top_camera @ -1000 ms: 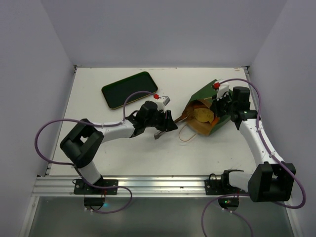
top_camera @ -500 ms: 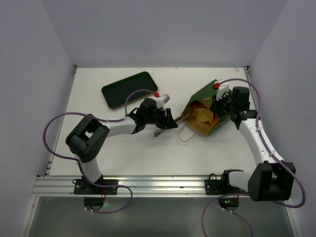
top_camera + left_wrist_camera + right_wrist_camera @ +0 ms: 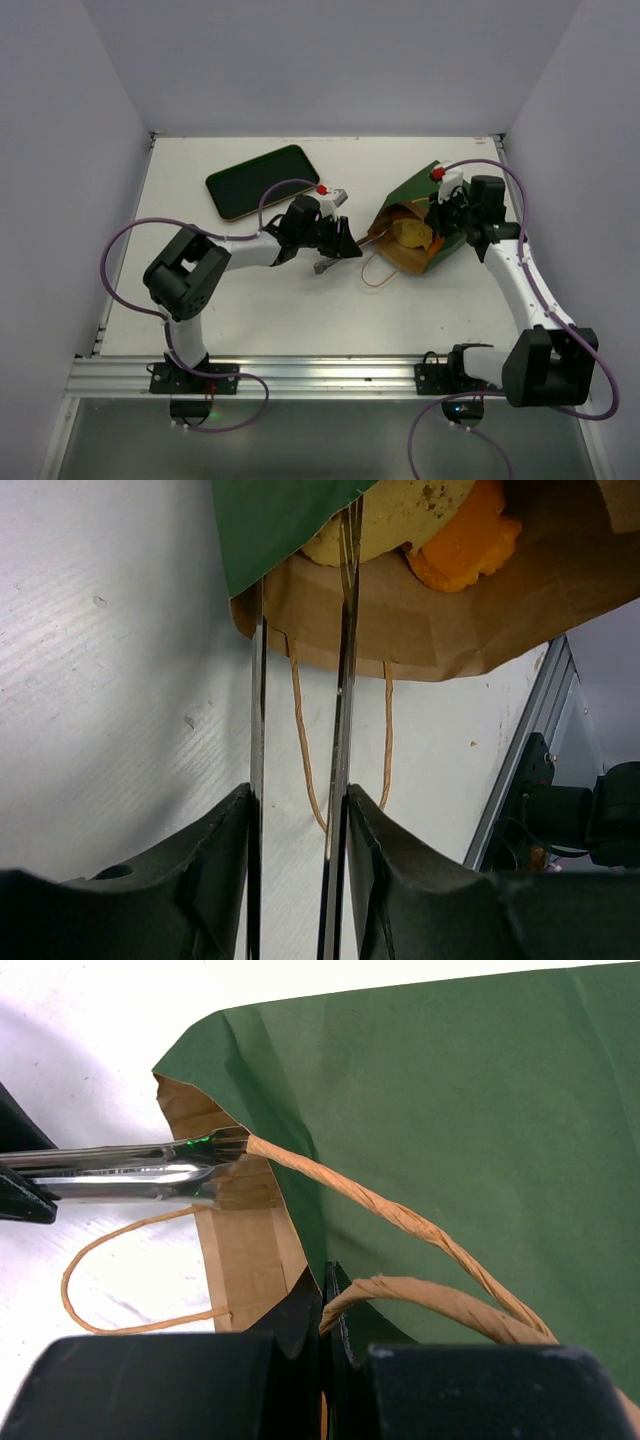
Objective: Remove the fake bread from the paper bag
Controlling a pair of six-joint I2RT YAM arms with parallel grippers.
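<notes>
I saw the paper bag (image 3: 418, 186) lying on its side on the counter (image 3: 300, 310), right of centre, with its mouth facing the left gripper (image 3: 350, 248). That gripper's jaws stood slightly apart at the bag's lip. The right gripper (image 3: 325, 1295) had its jaws pinched together on a string handle (image 3: 400, 1222). The fake bread (image 3: 400, 510), 1 yellow roll and 1 orange piece, sat just inside the mouth.

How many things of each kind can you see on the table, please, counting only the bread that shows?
bag: 1
tray: 1
yellow bread: 1
orange bread: 1
Total: 4. Both bread pieces lie in the bag's mouth, and more may be hidden inside.
</notes>
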